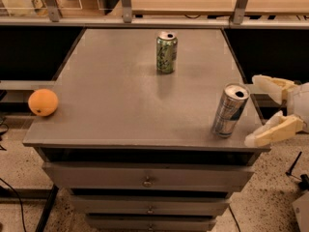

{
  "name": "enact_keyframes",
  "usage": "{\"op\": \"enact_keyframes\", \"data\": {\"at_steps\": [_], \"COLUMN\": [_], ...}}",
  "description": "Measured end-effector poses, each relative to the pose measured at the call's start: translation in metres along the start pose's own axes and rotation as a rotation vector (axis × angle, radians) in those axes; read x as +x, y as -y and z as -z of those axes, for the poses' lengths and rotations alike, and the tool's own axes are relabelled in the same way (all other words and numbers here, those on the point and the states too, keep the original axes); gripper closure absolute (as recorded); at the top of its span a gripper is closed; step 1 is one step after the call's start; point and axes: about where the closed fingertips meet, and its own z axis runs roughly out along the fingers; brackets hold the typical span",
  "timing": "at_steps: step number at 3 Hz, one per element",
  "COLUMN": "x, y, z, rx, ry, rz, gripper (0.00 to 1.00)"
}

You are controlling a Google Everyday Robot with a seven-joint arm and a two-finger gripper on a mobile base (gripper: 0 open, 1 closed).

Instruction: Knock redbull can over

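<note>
The redbull can, slim and silver with blue patches, stands near the front right corner of the grey table, upright. My gripper is just right of the can, beyond the table's right edge. Its two cream fingers are spread apart: one fingertip lies behind the can's top, the other lies at the front near the can's base. The gripper holds nothing.
A green patterned can stands upright at the back middle of the table. An orange sits at the front left edge. Drawers are below the tabletop. A rail and another table run along the back.
</note>
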Motion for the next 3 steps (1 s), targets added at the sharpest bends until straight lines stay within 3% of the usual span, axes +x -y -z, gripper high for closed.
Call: {"op": "enact_keyframes", "data": {"at_steps": [2, 3], "x": [-0.006, -0.006], "y": [-0.009, -0.011], "z": [-0.018, -0.030], "rx": [0.015, -0.002], "ry": [0.066, 0.086], "rz": [0.066, 0.063], "gripper": [0.00, 0.17]}}
